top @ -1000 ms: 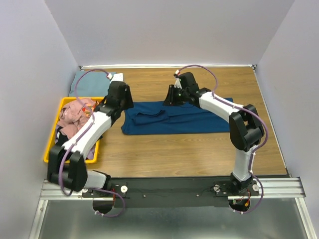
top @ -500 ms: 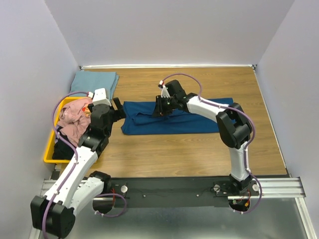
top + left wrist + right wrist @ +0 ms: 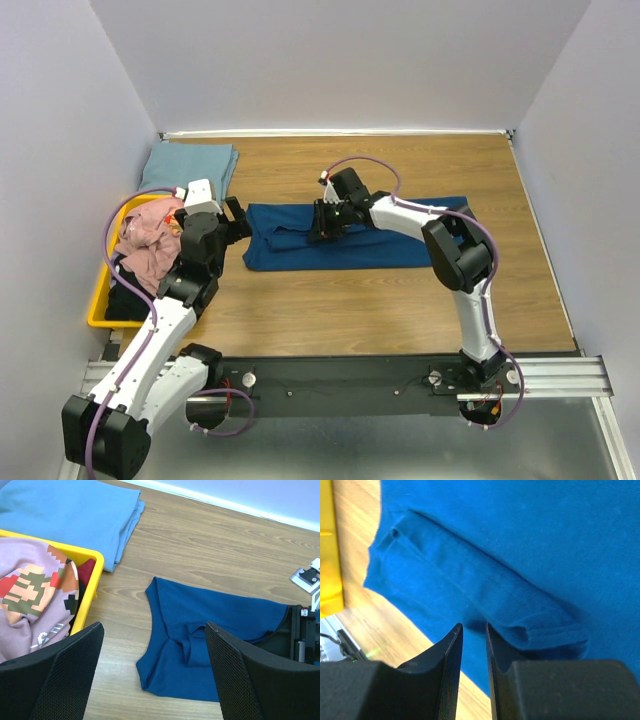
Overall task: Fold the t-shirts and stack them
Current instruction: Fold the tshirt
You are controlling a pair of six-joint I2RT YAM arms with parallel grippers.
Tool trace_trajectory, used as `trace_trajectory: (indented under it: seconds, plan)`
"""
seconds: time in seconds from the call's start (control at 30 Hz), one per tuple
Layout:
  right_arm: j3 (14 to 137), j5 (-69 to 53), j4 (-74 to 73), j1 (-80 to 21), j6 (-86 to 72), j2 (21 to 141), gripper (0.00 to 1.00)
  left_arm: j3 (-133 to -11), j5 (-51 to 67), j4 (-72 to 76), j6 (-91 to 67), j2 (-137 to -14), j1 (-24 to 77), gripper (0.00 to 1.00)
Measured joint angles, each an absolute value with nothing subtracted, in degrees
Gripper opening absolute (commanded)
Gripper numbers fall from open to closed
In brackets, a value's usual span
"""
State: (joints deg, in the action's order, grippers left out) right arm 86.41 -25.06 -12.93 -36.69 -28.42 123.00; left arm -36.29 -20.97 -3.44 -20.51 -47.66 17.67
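A blue t-shirt [image 3: 380, 240] lies partly folded across the middle of the table, its left end bunched [image 3: 200, 625]. My left gripper [image 3: 238, 222] hovers just off that left end, jaws wide open and empty [image 3: 154, 630]. My right gripper [image 3: 325, 222] points down onto the shirt's upper left part. Its jaws [image 3: 472, 626] stand a narrow gap apart with the tips at the cloth [image 3: 520, 540], a rolled fold lying beside the right finger. A folded pale blue t-shirt [image 3: 190, 165] rests at the back left [image 3: 70, 515]. A pink printed t-shirt [image 3: 150, 235] tops the bin's pile [image 3: 30, 595].
The yellow bin [image 3: 98, 300] stands at the left edge, close beside my left arm, its rim [image 3: 92, 565] near the left finger. Dark clothing [image 3: 125, 298] lies in it under the pink shirt. Walls enclose the table on three sides.
My left arm drew back off the shirt's left end toward the bin, jaws opening wide. My right gripper moved left and down onto the shirt and narrowed slightly.
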Motion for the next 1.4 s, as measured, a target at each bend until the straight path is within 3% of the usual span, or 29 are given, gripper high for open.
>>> trace_trajectory:
  seconds: [0.57,0.83,0.93,1.23,1.4]
  plan:
    - [95.2,-21.5,-12.9,-35.4,-29.8,127.2,0.32,-36.3,-20.9,-3.1,-19.9,-47.8,17.7,0.88]
    - [97.9,-22.0,-13.0,-28.3,-30.7,129.1,0.36,-36.3,-18.4,-2.7,-19.9,-49.9,17.7,0.88]
    - [93.8,-23.2,-12.0,-25.4,-31.2,125.5,0.39,-36.3,-15.1,-2.5,-20.3,-51.7,17.7,0.88]
    - [65.0,-32.1,-4.2,-10.8,-32.7,102.8,0.42,-36.3,-1.3,-1.3,-28.8,-63.2,17.6,0.88]
    - [54.2,-35.0,-1.1,-0.9,-33.3,99.2,0.42,-36.6,4.8,-1.9,-31.2,-70.7,16.9,0.87]
